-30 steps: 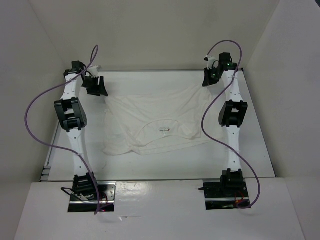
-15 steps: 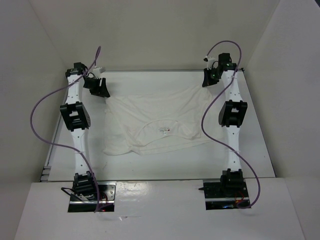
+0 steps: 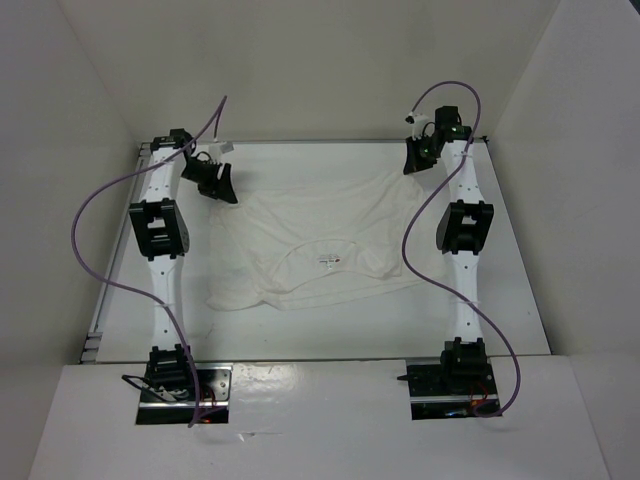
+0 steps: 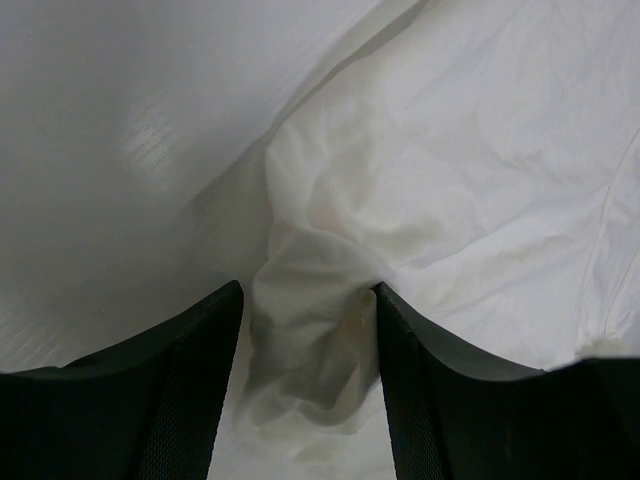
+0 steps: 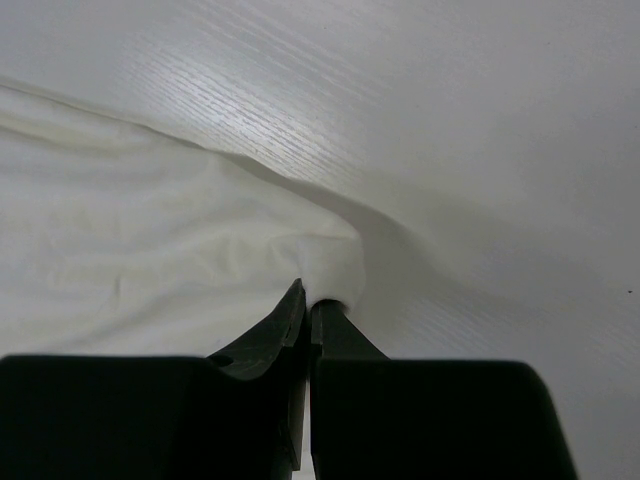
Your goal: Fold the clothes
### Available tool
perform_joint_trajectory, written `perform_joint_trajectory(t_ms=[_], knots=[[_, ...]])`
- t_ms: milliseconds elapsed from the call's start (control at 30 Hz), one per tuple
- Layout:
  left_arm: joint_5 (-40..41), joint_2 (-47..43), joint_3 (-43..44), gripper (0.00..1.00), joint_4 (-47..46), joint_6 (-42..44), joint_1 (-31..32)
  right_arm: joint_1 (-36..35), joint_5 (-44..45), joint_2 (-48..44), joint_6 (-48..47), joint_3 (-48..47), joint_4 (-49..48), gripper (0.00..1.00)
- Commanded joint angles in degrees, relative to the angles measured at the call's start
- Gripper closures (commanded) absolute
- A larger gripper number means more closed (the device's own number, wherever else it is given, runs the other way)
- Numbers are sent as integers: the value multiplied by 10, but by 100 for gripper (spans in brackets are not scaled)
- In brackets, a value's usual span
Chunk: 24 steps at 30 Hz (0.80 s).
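- The clothes [image 3: 320, 250] lie wrinkled mid-counter [image 3: 500, 300], long axis running left to right.
- Left claw [image 3: 218, 185], spread, straddles a bunched fold at the garment's far-left corner; cloth sits directly between its fingers [image 4: 180, 400], not yet pinched.
- Right claw [image 3: 415, 160], pressed together, pinches the garment's far-right corner.
- Counter plain white; white walls [image 3: 330, 70] close on three sides.

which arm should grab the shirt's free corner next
Left, probably: the left fingers stand open astride a bunched corner of the white shirt, while the right fingers are shut on its opposite corner.
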<state>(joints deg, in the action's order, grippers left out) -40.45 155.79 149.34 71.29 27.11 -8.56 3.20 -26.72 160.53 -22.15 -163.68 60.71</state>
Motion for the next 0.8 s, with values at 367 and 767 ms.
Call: perform_joint_trajectory(t_ms=[367,767], knots=[[64,37,34,88,32,-4,-27,-11,-5,-38,-10,0,7,97],[41,62,171,67,32,-63,-53,-16,-11,-38,-10,0,13,97]])
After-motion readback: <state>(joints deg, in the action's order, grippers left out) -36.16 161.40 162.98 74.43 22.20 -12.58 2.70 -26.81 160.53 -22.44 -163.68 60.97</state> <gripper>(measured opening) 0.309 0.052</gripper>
